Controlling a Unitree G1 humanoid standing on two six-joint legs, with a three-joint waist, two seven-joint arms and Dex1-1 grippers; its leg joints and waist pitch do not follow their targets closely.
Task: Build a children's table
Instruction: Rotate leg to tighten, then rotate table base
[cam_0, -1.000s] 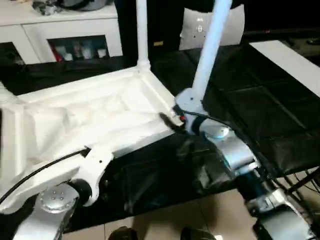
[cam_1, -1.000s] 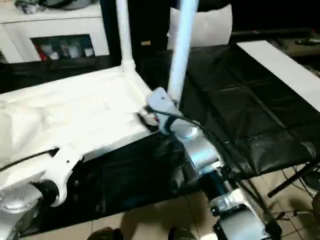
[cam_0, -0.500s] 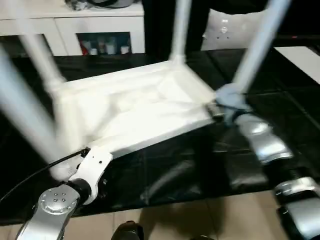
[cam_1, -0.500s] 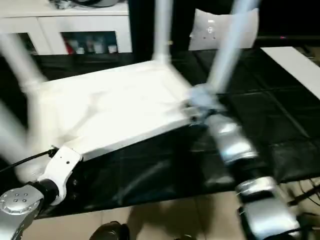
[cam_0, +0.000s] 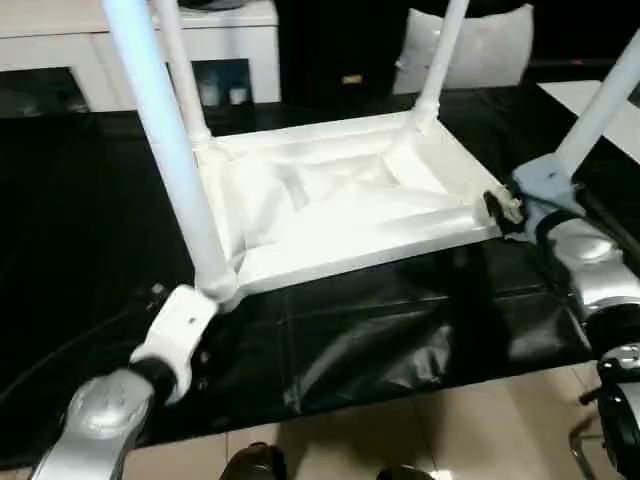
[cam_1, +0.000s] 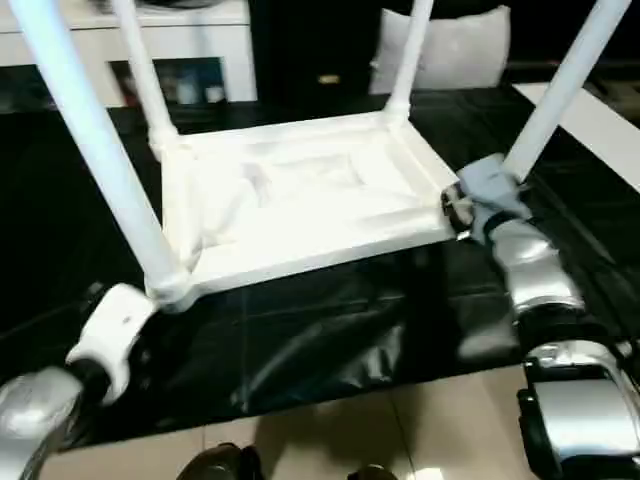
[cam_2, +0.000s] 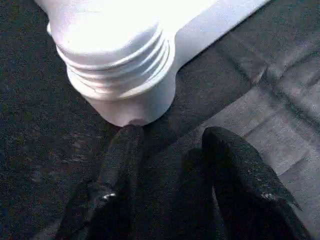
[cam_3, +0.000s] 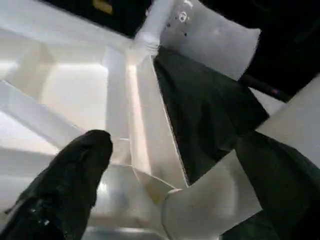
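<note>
Near-left leg (cam_0: 165, 150) now up in corner socket (cam_2: 120, 75), four legs standing; left gripper (cam_2: 175, 165) spread, empty beside socket; right gripper (cam_3: 165, 195) straddles near-right leg (cam_1: 560, 85), squeeze unclear; assembly looks nearly done

text: none legible | labels: none | brands: none | numbers: none

One children's table (cam_0: 340, 200) is lying upside down on one black-covered worktop (cam_0: 80, 250). Four white tube legs are standing up from its corners: one at the near left (cam_0: 165, 150), one at the far left (cam_0: 180, 70), one at the far right (cam_0: 440, 60) and one at the near right (cam_0: 600, 105). Two tools are showing, the left tool (cam_2: 167, 150) and the right tool (cam_3: 170, 170), each carrying two black fingers.
</note>
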